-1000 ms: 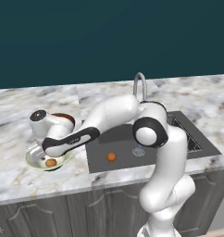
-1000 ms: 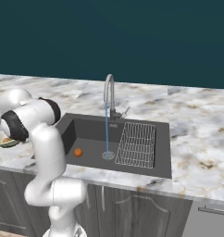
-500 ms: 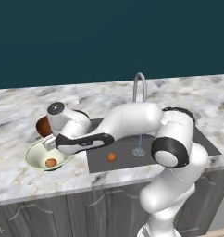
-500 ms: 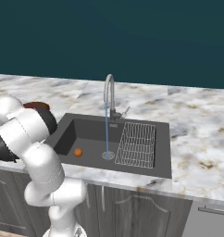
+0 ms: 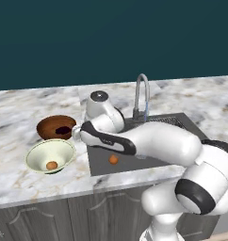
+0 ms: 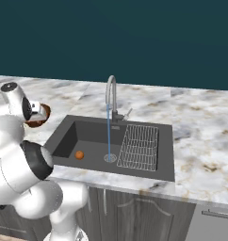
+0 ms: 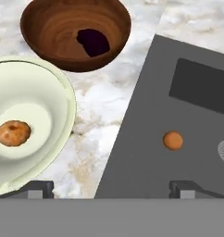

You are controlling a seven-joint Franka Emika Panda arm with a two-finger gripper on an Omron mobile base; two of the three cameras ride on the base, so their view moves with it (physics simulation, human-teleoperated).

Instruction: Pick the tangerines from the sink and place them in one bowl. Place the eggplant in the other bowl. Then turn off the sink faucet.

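In the hand view my gripper [image 7: 111, 189] is open, with nothing between its fingertips [image 7: 37, 187]. It hangs over the counter strip between the bowls and the sink [image 7: 146, 115]. One tangerine [image 7: 13, 133] lies in the pale cream-green bowl [image 7: 63, 99], to the left below me. A second tangerine [image 7: 172, 140] rests on the sink floor; it is also seen as the orange fruit [image 5: 113, 159] in the left base view. The dark eggplant [image 7: 93, 41] sits inside the reddish-brown bowl [image 7: 44, 23]. The faucet [image 6: 110, 94] pours a thin stream of water.
A wire rack [image 6: 139, 146] fills the right side of the sink, and the drain [image 6: 109, 157] lies under the stream. Marble counter [image 5: 21, 183] surrounds the basin. My own arm [image 5: 149, 141] reaches across the sink's front left corner.
The hand has lifted off the pale bowl and swung right toward the sink's left edge. The jaws have opened slightly wider. The tangerine stays in the pale bowl.
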